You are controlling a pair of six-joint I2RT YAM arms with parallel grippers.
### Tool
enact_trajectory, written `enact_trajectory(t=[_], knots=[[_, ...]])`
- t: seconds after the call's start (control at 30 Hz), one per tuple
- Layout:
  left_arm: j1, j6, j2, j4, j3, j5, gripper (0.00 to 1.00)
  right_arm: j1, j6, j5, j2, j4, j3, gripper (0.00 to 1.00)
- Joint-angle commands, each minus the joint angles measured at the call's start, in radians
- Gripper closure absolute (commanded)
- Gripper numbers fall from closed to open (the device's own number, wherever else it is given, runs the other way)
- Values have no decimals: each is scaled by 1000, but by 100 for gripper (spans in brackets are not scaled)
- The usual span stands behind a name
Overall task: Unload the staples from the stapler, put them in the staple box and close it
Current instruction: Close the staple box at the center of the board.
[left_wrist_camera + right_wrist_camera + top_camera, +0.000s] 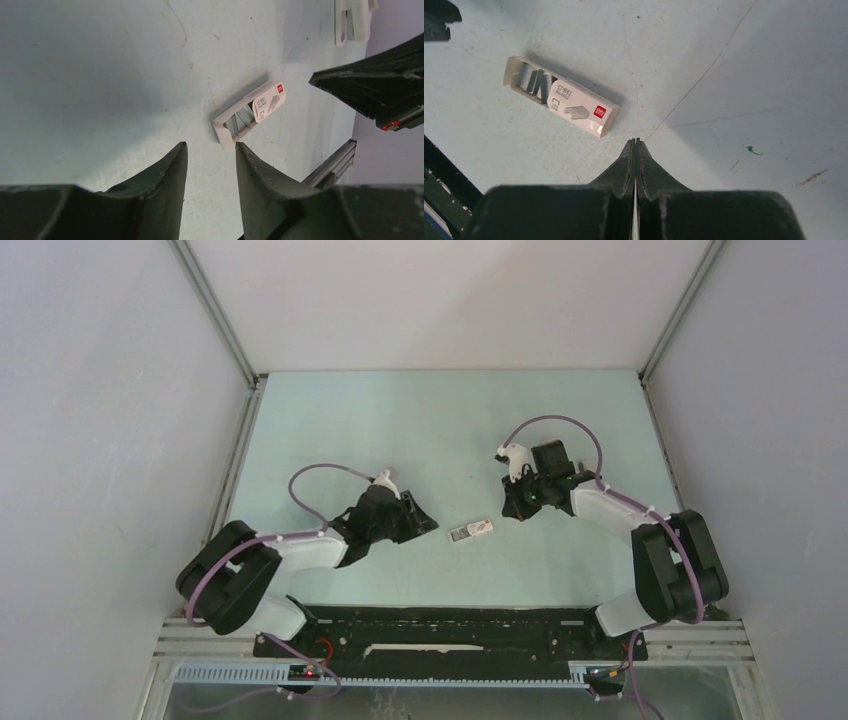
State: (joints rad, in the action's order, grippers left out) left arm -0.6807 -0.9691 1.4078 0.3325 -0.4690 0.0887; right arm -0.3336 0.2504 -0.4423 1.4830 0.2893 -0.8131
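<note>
Black and half-spread on nothing, the left claw (210,146) faces the open staple box (252,114) at its one o'clock, the right arm's white bracket hangs over the worktop (100,75) farther toward one o'clock, and the right claw (635,142) hovers pinched shut, apparently empty, likely poised before any grasp.

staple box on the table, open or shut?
Open. The staple box has its tray slid partly out, grey strips showing in the exposed end.
</note>
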Motion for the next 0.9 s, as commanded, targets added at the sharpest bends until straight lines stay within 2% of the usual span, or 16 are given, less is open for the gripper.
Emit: enact_trajectory(t=[0.0,0.23,0.87], knots=[[-29,14,64,-45,-94,70,55,-5,-39,42,18,-38,-17,100],[-53,17,126,-100,-151,92,70,-13,-39,52,41,-31,-26,100],[-57,21,236,-110,-221,145,71,-54,-20,78,116,20,-74,100]])
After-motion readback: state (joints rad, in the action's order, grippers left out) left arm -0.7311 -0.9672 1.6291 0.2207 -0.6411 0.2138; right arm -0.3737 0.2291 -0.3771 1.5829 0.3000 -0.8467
